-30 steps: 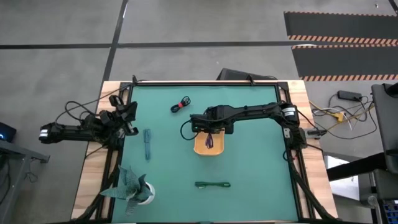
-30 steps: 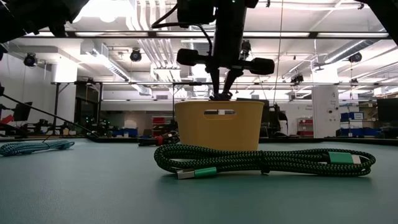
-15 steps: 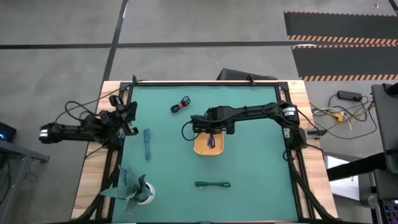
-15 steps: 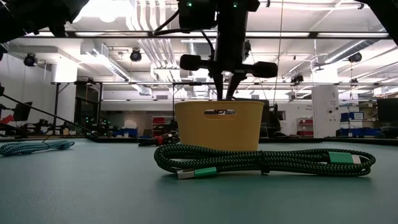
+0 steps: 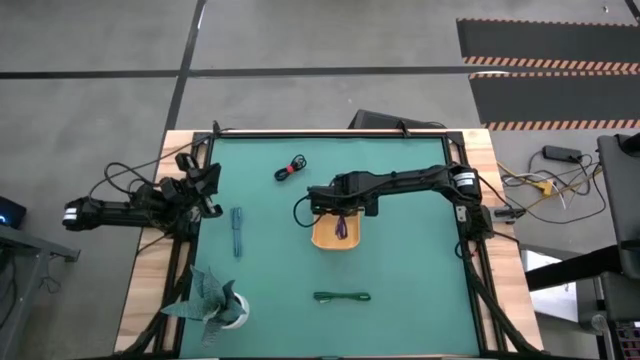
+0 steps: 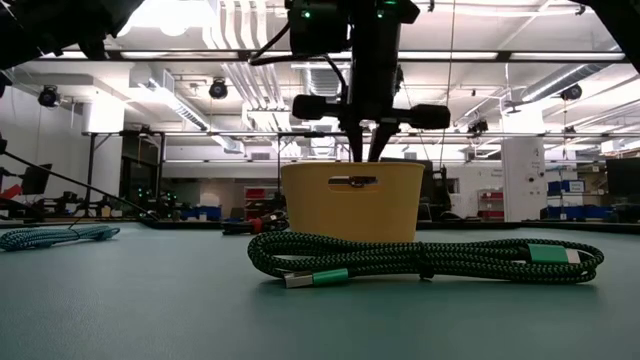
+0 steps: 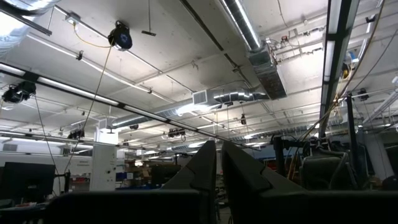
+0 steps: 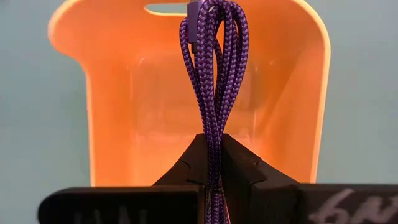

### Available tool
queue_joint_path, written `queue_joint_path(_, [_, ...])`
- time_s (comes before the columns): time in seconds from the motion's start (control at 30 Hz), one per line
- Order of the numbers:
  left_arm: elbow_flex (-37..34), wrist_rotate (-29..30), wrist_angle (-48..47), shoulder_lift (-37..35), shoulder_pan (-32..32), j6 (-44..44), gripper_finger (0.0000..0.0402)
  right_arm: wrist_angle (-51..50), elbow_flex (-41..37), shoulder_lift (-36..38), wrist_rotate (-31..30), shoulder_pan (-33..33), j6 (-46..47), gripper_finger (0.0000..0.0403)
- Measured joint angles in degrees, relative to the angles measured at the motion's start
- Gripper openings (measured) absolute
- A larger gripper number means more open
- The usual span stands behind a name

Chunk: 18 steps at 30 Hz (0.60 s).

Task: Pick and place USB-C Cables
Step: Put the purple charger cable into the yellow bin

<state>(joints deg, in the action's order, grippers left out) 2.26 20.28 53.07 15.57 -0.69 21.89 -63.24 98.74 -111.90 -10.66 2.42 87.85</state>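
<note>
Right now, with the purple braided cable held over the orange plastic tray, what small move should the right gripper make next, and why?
Probably open the right gripper. It is shut on the purple braided cable, which hangs directly above the orange plastic tray, so releasing should drop the cable inside. Lowering a little first may be safer, since how high it hangs is hard to judge.

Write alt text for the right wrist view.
The right gripper is shut on a purple cable, its two dark fingers pinching the braided loops, which hang over the open orange tray. The tray sits on a green table.
</note>
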Motion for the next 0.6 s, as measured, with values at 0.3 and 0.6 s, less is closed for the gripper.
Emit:
queue_joint_path(0.3, [0.0,0.0,-0.01,0.0,0.0,0.0,0.0012,5.62,-4.4,0.0,0.59,0.0,-0.01,0.0013])
queue_joint_path(0.6, [0.0,0.01,-0.01,0.0,0.01,0.0,0.0012,6.24,-6.81,0.02,0.57,0.0,-0.47,0.0013])
